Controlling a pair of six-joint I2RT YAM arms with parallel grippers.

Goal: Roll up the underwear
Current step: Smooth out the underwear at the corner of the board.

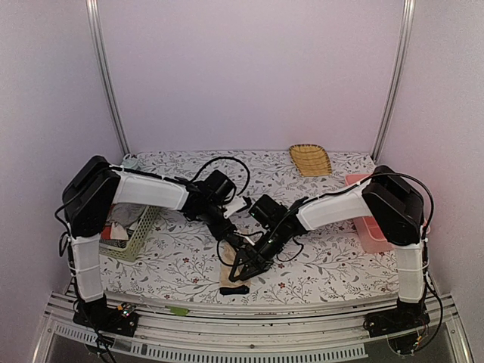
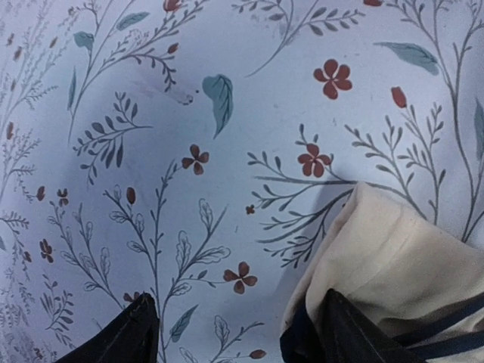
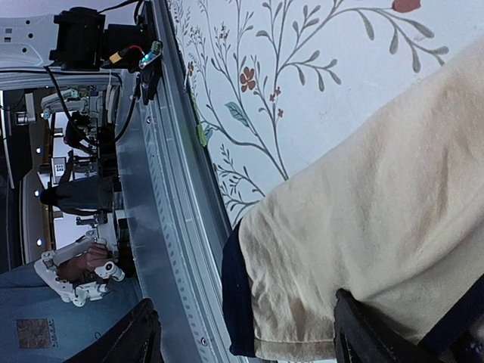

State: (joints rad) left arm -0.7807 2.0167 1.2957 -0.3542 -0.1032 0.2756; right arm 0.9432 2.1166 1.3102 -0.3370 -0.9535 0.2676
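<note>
Beige brief (image 1: 229, 277) w/ black edging (image 1: 234, 290), top view: lies on floral tablecloth (image 1: 333, 265) at centre front, just short of metal rail (image 1: 302, 314), black edging on the side toward the rail. L gripper (image 1: 228, 240) and R gripper (image 1: 243, 266) are both low over it, close together, L at its far side, R at its right. Mesh basket (image 1: 142, 227) sits at table's left under L arm, w/ red and white cloth (image 1: 115, 231) inside. Yellow woven tray (image 1: 310, 159) is at back right. Pink bin (image 1: 370, 231) stands at right edge, partly behind R arm. L wrist view: jaws apart, betw. them bare tablecloth and the brief's folded edge. One finger (image 2: 125, 336) is over the floral print, the other (image 2: 348, 333) at the brief's folded edge; touching or just above, can't tell. Brief fills lower right corner, dark bands crossing it at bottom. No clamp. R wrist view: jaws wide apart. One finger (image 3: 125, 336) hangs out past the rail, the other (image 3: 370, 333) is over the beige cloth. Brief's hemmed corner lies in the gap, not pinched. Brief fills right half of view, black edging along the side nearest the rail. Small green tag (image 3: 201, 134) sits on the rail by the tablecloth edge.
</note>
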